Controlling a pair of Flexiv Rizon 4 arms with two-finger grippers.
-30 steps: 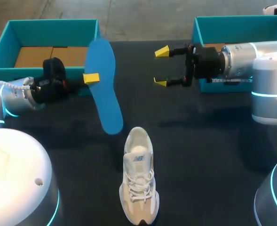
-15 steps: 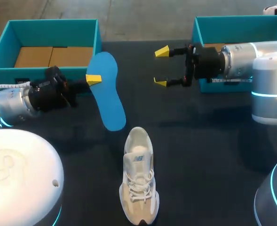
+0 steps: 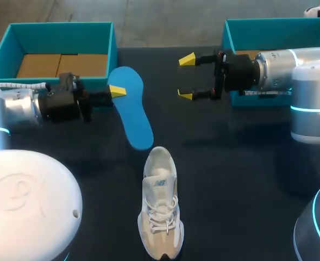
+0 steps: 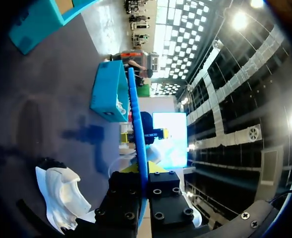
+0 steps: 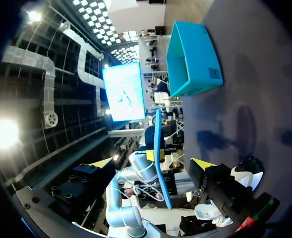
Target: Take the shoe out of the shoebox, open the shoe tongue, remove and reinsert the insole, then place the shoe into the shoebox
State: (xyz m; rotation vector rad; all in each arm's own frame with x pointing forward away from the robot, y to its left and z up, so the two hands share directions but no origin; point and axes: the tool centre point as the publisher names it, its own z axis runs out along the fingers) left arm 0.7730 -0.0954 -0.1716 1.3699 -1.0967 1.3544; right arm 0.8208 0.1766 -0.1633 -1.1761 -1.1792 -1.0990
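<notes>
Our left gripper, just in front of the left teal shoebox, is clamped on the blue insole, whose far end nears the heel of the white sneaker on the table. Our right gripper hangs with its fingers wide apart and empty, beside the right shoebox.

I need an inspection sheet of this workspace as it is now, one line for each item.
Surface: dark table, no spill seen.
Job's things: white shoe stands on the table, outside both boxes; blue insole is out of it; left box and right box are open.
Clutter: nothing seen.
Grippers: left gripper shut on the insole; right gripper open, holding nothing.
Cables: white cable behind the left gripper.
Surroundings: nothing seen reaching over the table.
</notes>
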